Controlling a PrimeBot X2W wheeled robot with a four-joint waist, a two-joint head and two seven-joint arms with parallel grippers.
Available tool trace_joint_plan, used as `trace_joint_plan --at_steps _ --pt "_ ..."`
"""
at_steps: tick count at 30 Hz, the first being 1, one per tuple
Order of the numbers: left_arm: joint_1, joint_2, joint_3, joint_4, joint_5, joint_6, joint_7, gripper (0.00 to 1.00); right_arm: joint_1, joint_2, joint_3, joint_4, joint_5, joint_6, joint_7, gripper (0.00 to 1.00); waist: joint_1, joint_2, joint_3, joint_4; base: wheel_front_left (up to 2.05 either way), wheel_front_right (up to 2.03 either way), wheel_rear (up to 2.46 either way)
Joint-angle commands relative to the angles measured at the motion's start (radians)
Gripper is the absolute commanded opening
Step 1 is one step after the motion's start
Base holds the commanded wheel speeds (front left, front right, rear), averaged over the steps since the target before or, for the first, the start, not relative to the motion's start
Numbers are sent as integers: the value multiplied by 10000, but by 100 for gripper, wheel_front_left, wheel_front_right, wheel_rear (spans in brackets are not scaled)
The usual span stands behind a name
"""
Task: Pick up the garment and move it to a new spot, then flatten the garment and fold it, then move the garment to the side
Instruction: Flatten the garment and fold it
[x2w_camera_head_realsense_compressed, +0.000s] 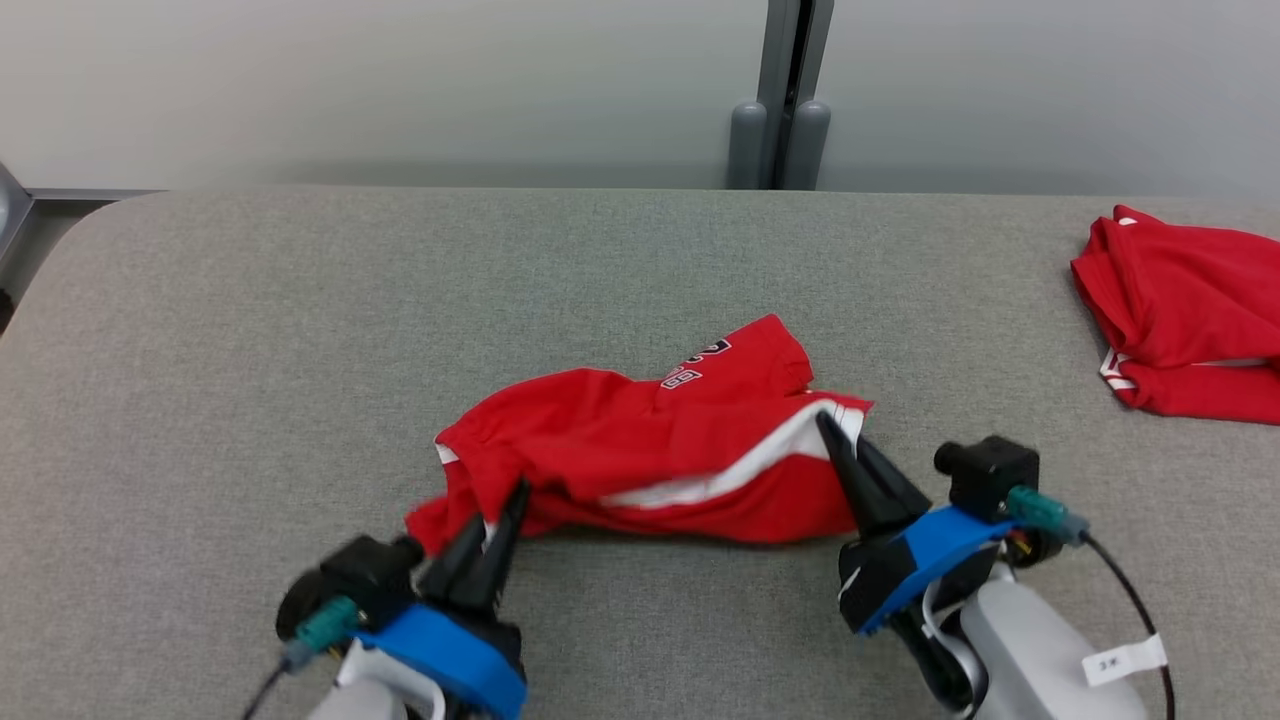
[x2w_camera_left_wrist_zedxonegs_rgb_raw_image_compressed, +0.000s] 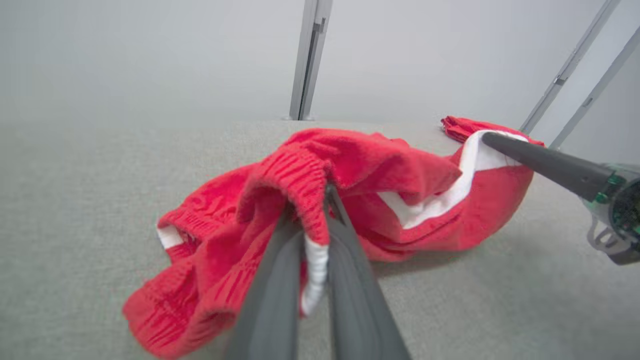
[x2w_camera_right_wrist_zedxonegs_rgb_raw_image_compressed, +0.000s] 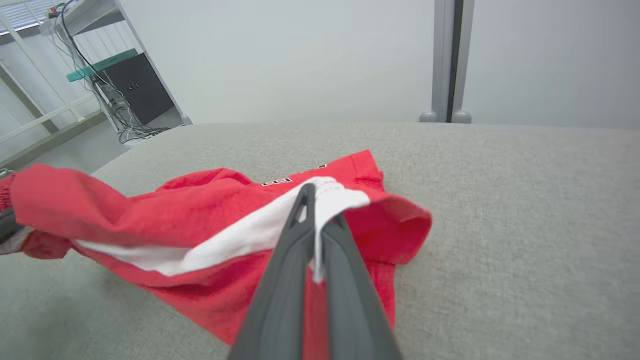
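Nearest, at seven o'clock of the head view, the left gripper (x2w_camera_head_realsense_compressed: 505, 500) is pinching its fingers closed on the ribbed waistband of the red shorts (x2w_camera_head_realsense_compressed: 650, 450). At five o'clock the right gripper (x2w_camera_head_realsense_compressed: 842, 432) is clamping tight on the white-striped hem at the other end. Between them the shorts are hanging crumpled above the middle of the grey table (x2w_camera_head_realsense_compressed: 300, 330). Farther off, at two o'clock, a second red cloth (x2w_camera_head_realsense_compressed: 1190, 330) is resting near the table's edge, well apart.
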Motion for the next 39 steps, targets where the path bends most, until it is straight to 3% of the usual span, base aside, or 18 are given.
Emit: trace_joint_plan --at_steps 1,5,11,24,29,34,39 --pt "-336 50 214 -365 -163 -3 -26 0 -300 -151 -62 -239 -65 1 -27 0 0 -1 8 -26 0 0 0" --pt "-1017 152 547 -1120 -821 -3 -26 0 -978 -393 -80 -794 -114 1 -27 0 0 -1 127 -100 0 0 0" --pt "-2984 609 547 -1198 -1754 -3 65 0 -3118 -714 172 -737 56 1 -27 0 0 -1 616 -250 0 0 0" --pt "-10171 813 146 404 -3946 -3 626 0 -9680 -1036 539 1610 819 1 -27 0 0 -1 2679 -362 0 0 0" --pt "-11936 659 -193 1148 -4243 -3 463 0 -11105 -1087 253 2179 862 1 -27 0 0 -1 3069 -402 0 0 0" --pt "-12776 700 -853 1619 -4735 -3 204 0 -11545 -1038 243 2323 880 1 -26 0 0 -1 3245 -506 0 0 0" --pt "-11712 806 -1847 1588 -5267 -3 50 0 -10434 -995 750 2494 1482 1 -27 0 0 -1 3238 -553 0 0 0"
